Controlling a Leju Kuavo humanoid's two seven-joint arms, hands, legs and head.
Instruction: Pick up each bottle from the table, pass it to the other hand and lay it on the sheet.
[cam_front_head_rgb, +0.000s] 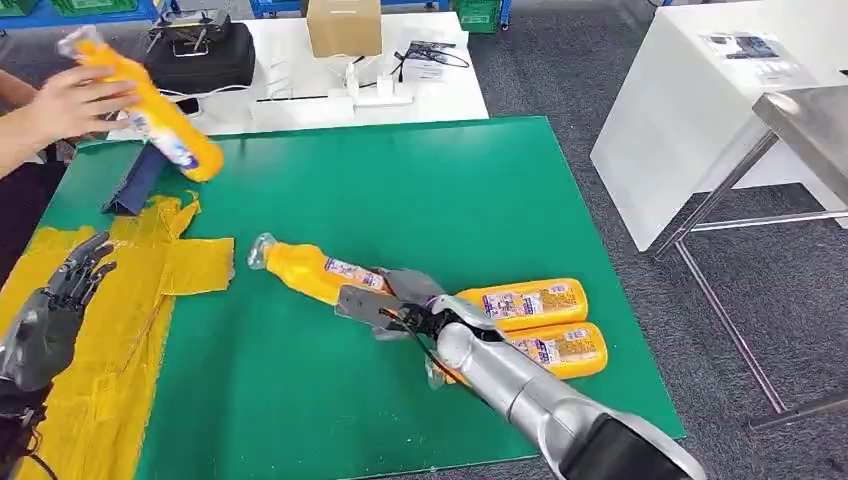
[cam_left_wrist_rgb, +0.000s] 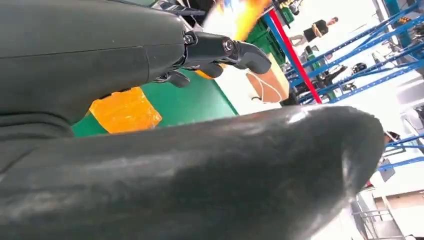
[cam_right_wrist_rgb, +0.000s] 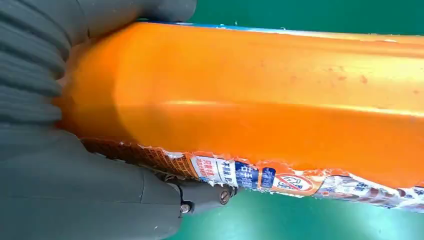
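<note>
Four orange bottles are in front of you. Your right hand (cam_front_head_rgb: 400, 300) is wrapped around the body of one bottle (cam_front_head_rgb: 305, 268) lying on the green table (cam_front_head_rgb: 400, 180), its clear cap end pointing toward the yellow sheet (cam_front_head_rgb: 110, 330); in the right wrist view the fingers (cam_right_wrist_rgb: 45, 65) curl over the orange body (cam_right_wrist_rgb: 260, 95) and the thumb presses just under its torn label (whether the bottle is lifted off the surface or resting on it, you cannot tell). Just beside that hand, toward the table's right edge, lie two more bottles side by side and touching: the farther one (cam_front_head_rgb: 525, 302) and the nearer one (cam_front_head_rgb: 565, 348), both labels up.

Your left hand (cam_front_head_rgb: 50, 310) hovers over the yellow sheet at the table's left side, fingers spread and holding nothing; the left wrist view shows its dark fingers (cam_left_wrist_rgb: 220, 50) apart above the green surface.

At the far left, a person's hand (cam_front_head_rgb: 70, 100) holds the fourth bottle (cam_front_head_rgb: 150, 105) tilted in the air above the table's far left corner. A dark blue folded object (cam_front_head_rgb: 135, 180) stands beneath it, near the sheet's far edge. Beyond the green table, a white table (cam_front_head_rgb: 440, 95) carries a cardboard box (cam_front_head_rgb: 343, 27) and a black case (cam_front_head_rgb: 200, 50).
</note>
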